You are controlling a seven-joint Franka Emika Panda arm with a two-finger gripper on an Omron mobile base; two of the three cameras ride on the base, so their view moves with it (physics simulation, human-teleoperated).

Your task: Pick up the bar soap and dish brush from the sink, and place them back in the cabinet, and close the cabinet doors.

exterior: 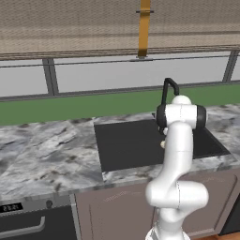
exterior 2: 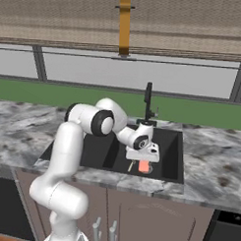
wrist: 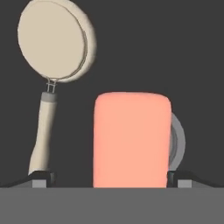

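Faucet [exterior 2: 148, 101], thin and black, rises just behind the end effector [exterior 2: 142, 161] at the far rim of the sink [exterior 2: 172, 161], which is set into a grey marbled tabletop [exterior 2: 214, 165]. In the hand view, the bar soap [wrist: 131, 140] lies directly between the end effector's two fingertips [wrist: 42, 179], on the dark basin floor. The dish brush [wrist: 51, 70] lies just beside the soap, its handle running close to one fingertip. A round grey drain [wrist: 176, 142] peeks out behind the soap. The fingers stand wide apart, gripping nothing. The arm bends forward and reaches down into the basin.
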